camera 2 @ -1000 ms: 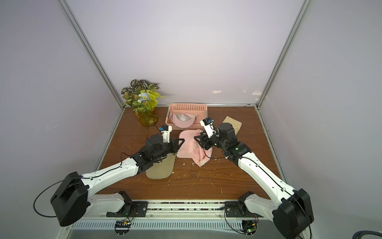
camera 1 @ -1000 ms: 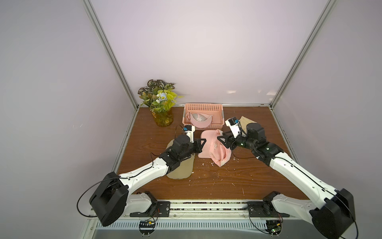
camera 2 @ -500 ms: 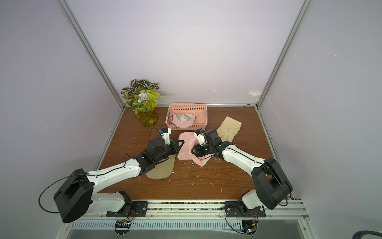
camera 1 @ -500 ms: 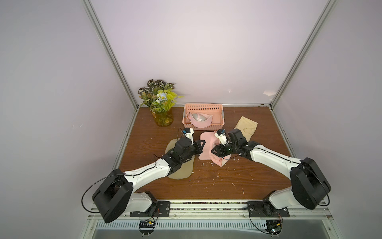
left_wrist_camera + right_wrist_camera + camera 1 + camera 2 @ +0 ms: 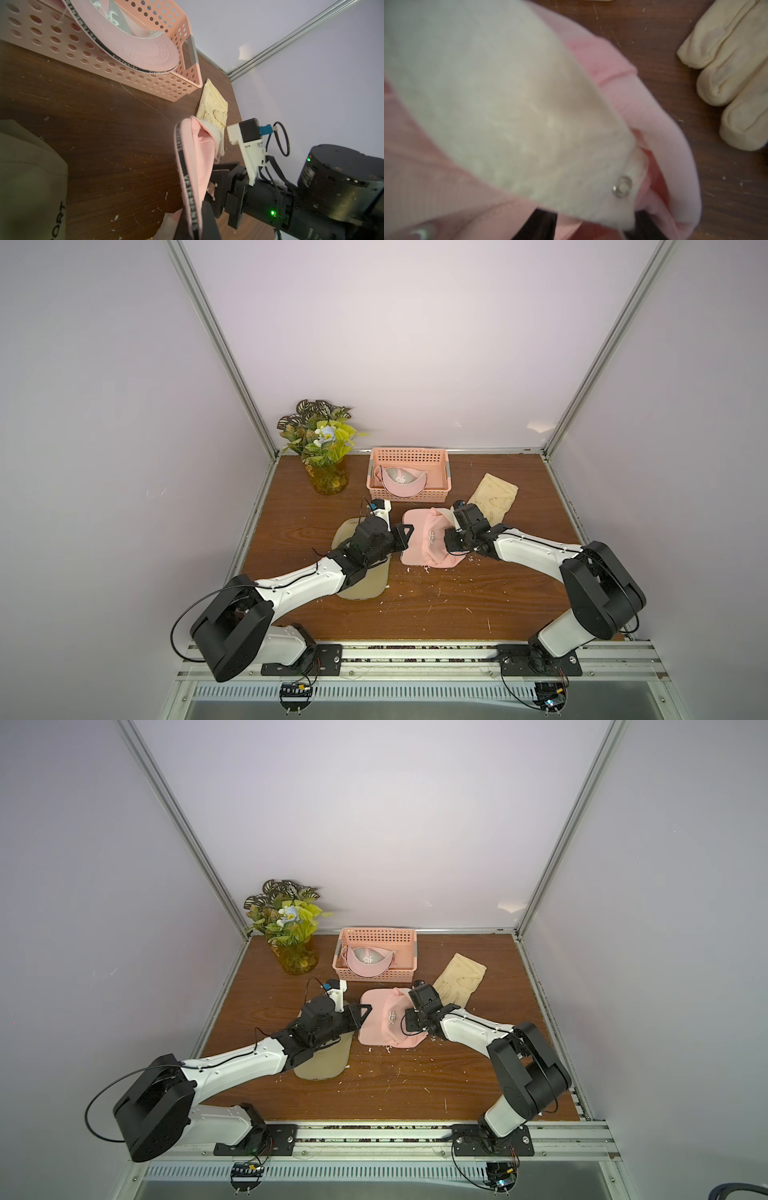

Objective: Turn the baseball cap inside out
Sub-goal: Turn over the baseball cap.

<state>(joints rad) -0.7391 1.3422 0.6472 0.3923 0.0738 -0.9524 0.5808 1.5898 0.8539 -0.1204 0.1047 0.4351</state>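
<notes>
Near the middle of the wooden table [image 5: 415,614], a little toward its back edge, the pink baseball cap [image 5: 424,541] lies stretched between the two arms, and the biggest worry I'd have is the crown simply dragging across the boards instead of rolling through: the fabric is soft and only one side is truly pinned. If the right arm shoves too hard, the banded rim could tear free of the left gripper [image 5: 196,226], which is clenched on that rim at the cap's left side. A smaller risk is the cap being pushed onto the cream glove [image 5: 494,499] lying just beside it toward the right back corner, or against the pink basket [image 5: 409,456] behind. The left gripper is held well above the table, tilted toward level, and the right one is low and points steeply down, both converging on the cap. The right gripper [image 5: 451,537] is buried in the crown, with white lining bulging around it; whether its jaws pinch cloth or just press, I cannot tell.
</notes>
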